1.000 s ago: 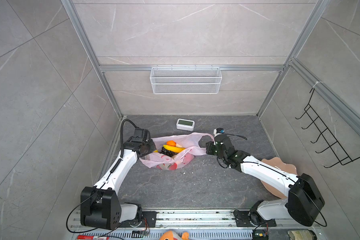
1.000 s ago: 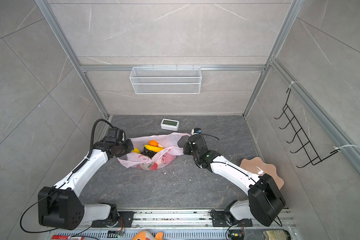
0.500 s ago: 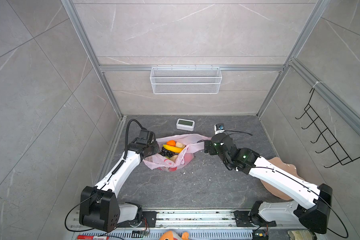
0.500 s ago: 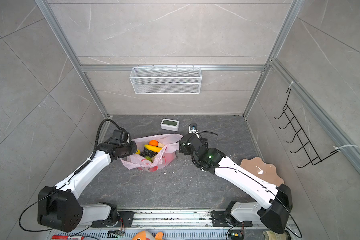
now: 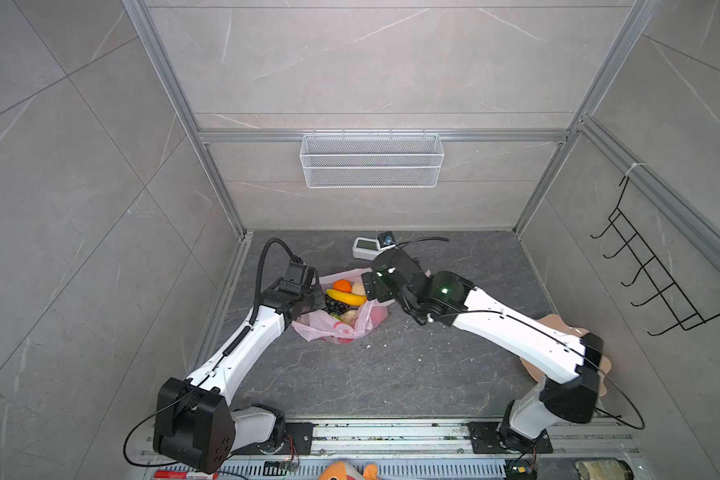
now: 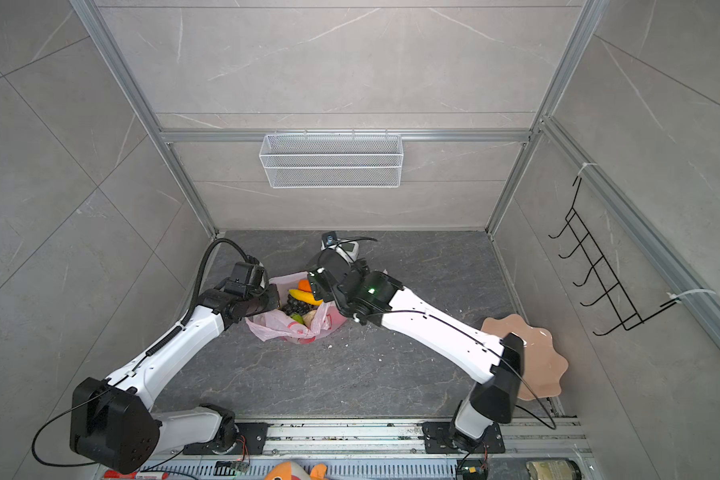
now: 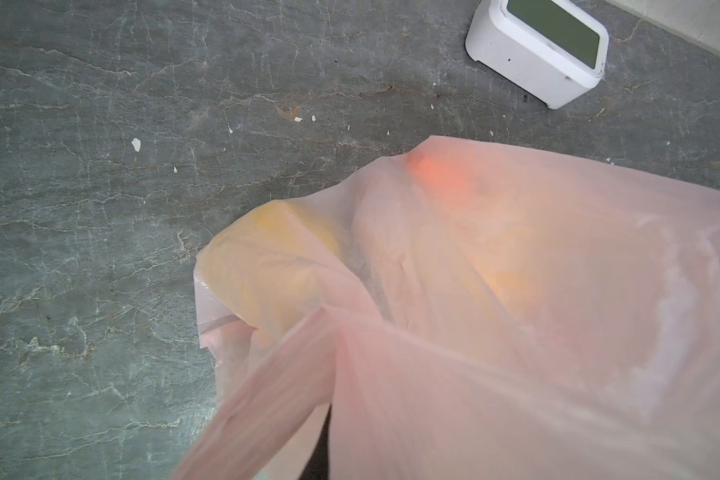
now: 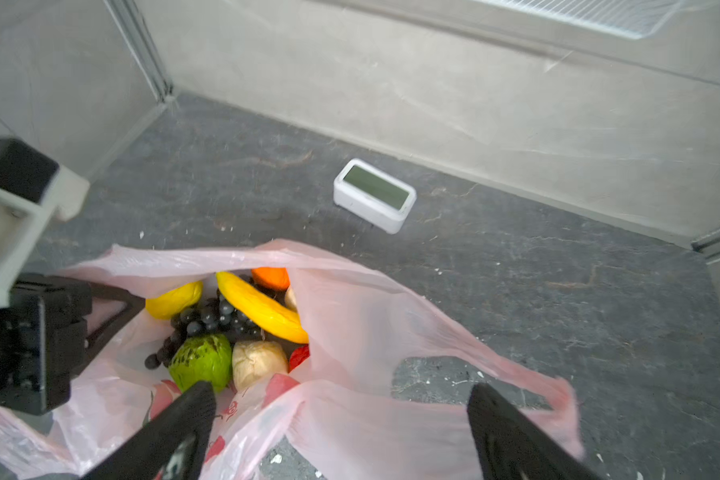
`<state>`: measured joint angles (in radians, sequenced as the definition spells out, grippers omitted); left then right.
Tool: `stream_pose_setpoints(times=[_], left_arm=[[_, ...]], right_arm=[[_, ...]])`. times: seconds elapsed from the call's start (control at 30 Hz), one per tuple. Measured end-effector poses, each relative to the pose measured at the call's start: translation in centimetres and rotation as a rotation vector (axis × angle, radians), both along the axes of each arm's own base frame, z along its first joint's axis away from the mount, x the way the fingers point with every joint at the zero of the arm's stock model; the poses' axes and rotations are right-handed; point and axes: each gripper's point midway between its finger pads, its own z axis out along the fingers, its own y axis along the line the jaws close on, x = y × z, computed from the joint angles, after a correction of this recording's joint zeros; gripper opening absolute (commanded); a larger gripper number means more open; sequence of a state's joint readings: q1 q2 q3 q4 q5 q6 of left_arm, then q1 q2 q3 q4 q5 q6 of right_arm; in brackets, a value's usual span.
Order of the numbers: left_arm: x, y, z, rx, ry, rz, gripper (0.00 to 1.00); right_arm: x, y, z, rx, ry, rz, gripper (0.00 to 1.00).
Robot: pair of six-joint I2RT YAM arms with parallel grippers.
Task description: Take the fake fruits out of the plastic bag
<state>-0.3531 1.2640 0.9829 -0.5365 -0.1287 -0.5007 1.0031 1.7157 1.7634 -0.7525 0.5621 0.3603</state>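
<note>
The pink plastic bag (image 5: 341, 328) (image 6: 283, 328) lies open on the dark floor with the fake fruits inside. In the right wrist view I see the banana (image 8: 258, 307), lemon (image 8: 175, 299), grape bunch (image 8: 208, 320), green fruit (image 8: 202, 359), a beige lump (image 8: 258, 361), the orange (image 8: 271, 277) and a bit of red apple (image 8: 300, 357). My left gripper (image 5: 314, 297) (image 8: 113, 307) is shut on the bag's left rim; the bag (image 7: 474, 311) covers its jaws in the left wrist view. My right gripper (image 8: 341, 415) (image 5: 368, 286) hangs open over the bag's right side, holding nothing.
A white clock (image 5: 366, 248) (image 8: 375, 195) stands behind the bag near the back wall. A peach scalloped bowl (image 6: 537, 357) lies at the right, partly under my right arm. A wire basket (image 5: 371, 160) hangs on the back wall, a black hook rack (image 5: 657, 282) on the right wall.
My right gripper has opened and let go of the bag's right handle, then risen and moved left over the bag's mouth. The bag has slackened. My left gripper shifted inward, still shut on the rim.
</note>
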Motion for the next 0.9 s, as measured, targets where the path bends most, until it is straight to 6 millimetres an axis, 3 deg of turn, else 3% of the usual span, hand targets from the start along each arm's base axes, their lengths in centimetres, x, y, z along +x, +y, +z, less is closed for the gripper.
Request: stream_pose_setpoints(times=[0.13, 0.27, 0.63, 0.73, 0.9], left_arm=[[-0.4, 0.1, 0.0, -0.005, -0.010, -0.001, 0.05], [-0.6, 0.2, 0.0, -0.007, -0.015, -0.002, 0.05], [-0.7, 0.2, -0.1, -0.008, -0.019, 0.000, 0.05], [-0.6, 0.2, -0.1, -0.010, -0.020, 0.005, 0.05], [-0.5, 0.6, -0.1, -0.004, -0.024, 0.033, 0.05]], right_arm=[[1.3, 2.5, -4.1, -0.102, 0.073, 0.028, 0.95], [2.5, 3.4, -6.8, -0.165, 0.121, 0.022, 0.95], [5.0, 0.7, -11.7, -0.279, 0.215, -0.054, 0.86], [5.4, 0.1, -13.3, -0.297, 0.247, -0.069, 0.74], [5.4, -0.3, -15.5, -0.279, 0.308, -0.066, 0.30]])
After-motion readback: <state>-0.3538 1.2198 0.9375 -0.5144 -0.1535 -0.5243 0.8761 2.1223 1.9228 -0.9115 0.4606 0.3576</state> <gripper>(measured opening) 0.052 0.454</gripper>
